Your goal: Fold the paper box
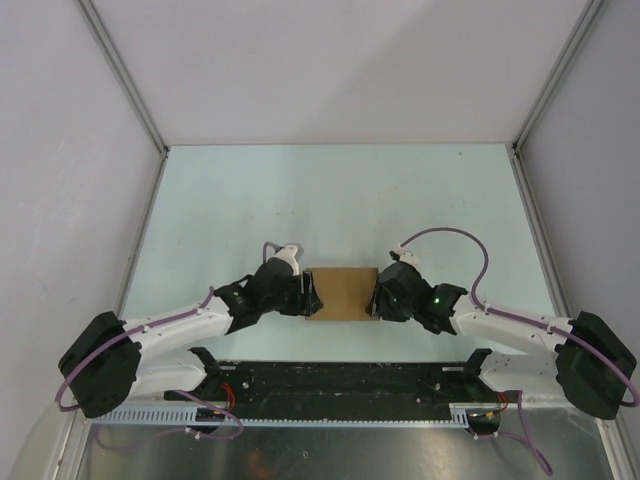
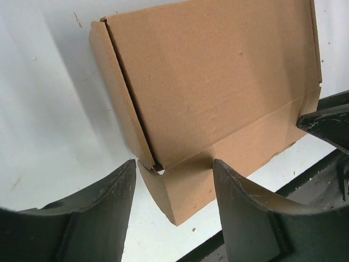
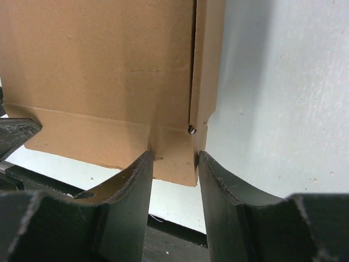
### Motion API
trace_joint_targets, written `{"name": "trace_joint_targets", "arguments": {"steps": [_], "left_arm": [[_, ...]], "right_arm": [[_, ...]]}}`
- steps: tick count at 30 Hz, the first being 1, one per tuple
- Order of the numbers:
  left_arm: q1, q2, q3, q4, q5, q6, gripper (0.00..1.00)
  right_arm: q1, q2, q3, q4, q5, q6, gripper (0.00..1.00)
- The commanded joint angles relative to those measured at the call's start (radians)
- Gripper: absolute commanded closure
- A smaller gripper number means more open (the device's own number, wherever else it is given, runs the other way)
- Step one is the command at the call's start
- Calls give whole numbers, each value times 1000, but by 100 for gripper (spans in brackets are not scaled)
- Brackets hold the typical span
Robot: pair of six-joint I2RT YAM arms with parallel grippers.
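Top external: paper box (image 1: 340,293) lies between left pincer (image 1: 314,296), spread apart, and right pincer (image 1: 376,297), grip unclear.

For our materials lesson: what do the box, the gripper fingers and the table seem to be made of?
Box: thin brown cardboard, matte and unprinted, with crease lines and a fibrous face.
Fingers: probably hard black plastic, dull, with pale scuffs; coated metal is possible.
Table: smooth, pale, lightly specked surface; perhaps laminate, but the material is unclear.
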Motion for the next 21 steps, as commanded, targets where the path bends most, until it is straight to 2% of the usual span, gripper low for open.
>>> {"name": "trace_joint_targets", "arguments": {"steps": [1,9,21], "left_arm": [[-5,-2,25,28,-29,36,37],[-5,-59,14,30,-22,36,43],[-5,-31,-21,85,16,3,57]], "right_arm": [[-10,-16,-3,46,43,-39,57],[-20,-2,-4,72,43,-57,57],[-27,3,-4,76,32,-50,57]]}}
